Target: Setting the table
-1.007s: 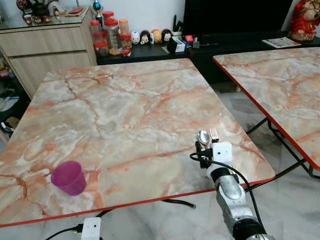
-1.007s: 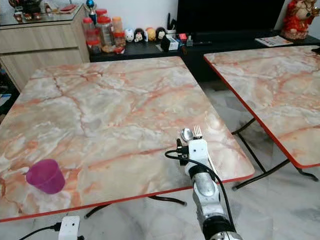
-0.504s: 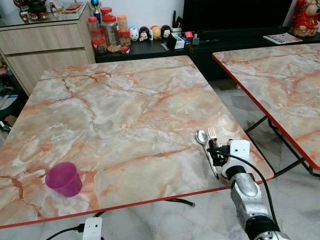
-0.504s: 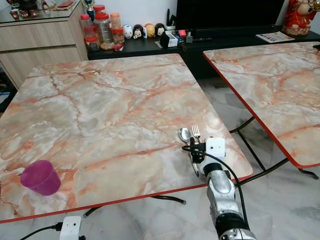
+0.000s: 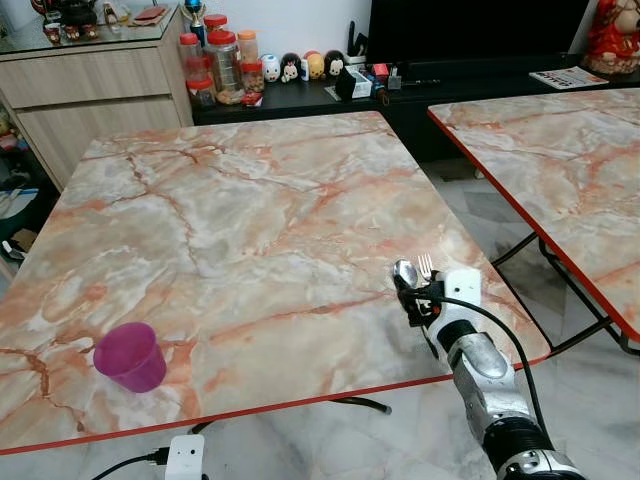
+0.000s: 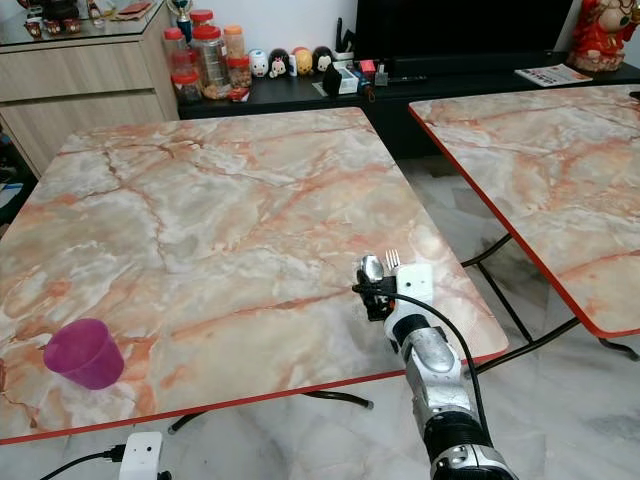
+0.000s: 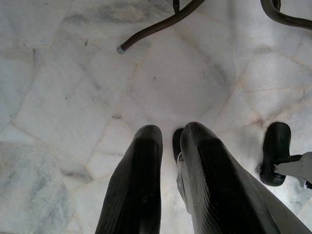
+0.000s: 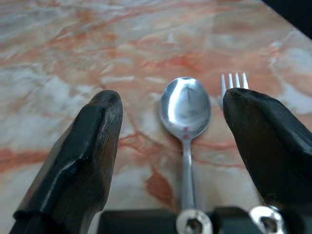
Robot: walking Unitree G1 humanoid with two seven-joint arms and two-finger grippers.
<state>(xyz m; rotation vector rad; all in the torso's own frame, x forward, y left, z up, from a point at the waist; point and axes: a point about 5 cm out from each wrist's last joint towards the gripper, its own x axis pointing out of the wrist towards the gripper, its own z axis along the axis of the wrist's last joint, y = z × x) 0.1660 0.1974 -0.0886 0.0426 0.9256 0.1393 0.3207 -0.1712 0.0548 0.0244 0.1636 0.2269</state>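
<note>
Shifted back left, right gripper [image 8: 173, 161] w/ fingers apart straddles spoon [image 8: 185, 109], fork [image 8: 234, 80] beside.

Bright, even daylight; soft glare on the table [image 5: 250, 210] toward 12 o'clock; sharp pictures, faint shadows.

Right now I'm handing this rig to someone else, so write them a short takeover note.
Right gripper: open over the near right part of the marble table, fingers either side of the spoon; the fork lies just beside it, partly behind one finger.
Left gripper: slightly open, hanging idle over the floor.
Purple cup: upright at the near left corner.
Done: cup, spoon and fork are on the table.
Left: probably checking the cutlery's placement and adding any further pieces.
</note>
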